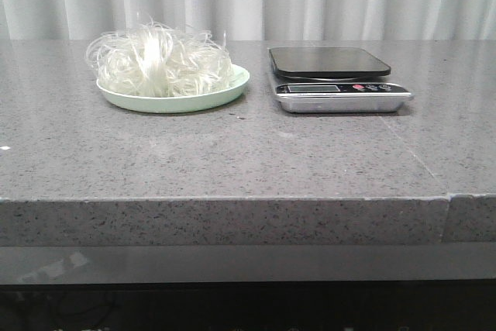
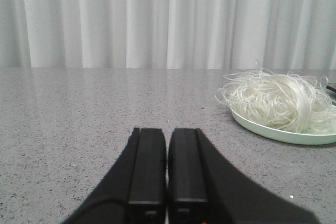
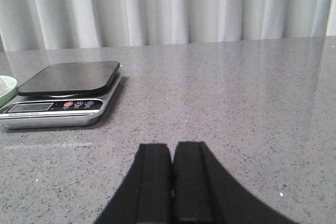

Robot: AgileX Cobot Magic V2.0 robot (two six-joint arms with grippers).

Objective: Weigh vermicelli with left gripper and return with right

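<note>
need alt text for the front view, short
A tangle of pale vermicelli sits heaped on a pale green plate on a grey speckled counter. Right of it, apart from the plate, stands a kitchen scale with an empty dark platform. White curtains hang behind; no claw is visible.

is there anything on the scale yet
No, it is empty. The scale has a bare black top, and the vermicelli lies on the green plate beside it.

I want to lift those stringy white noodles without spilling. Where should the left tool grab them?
Probably the tall middle of the fluffy white tangle of thin vermicelli strands, coming from straight above. It sits heaped on the pale green round plate, so the rim blocks a low sideways pinch, and the edge wisps are loose. The black left tool is shut now and must open first.
</note>
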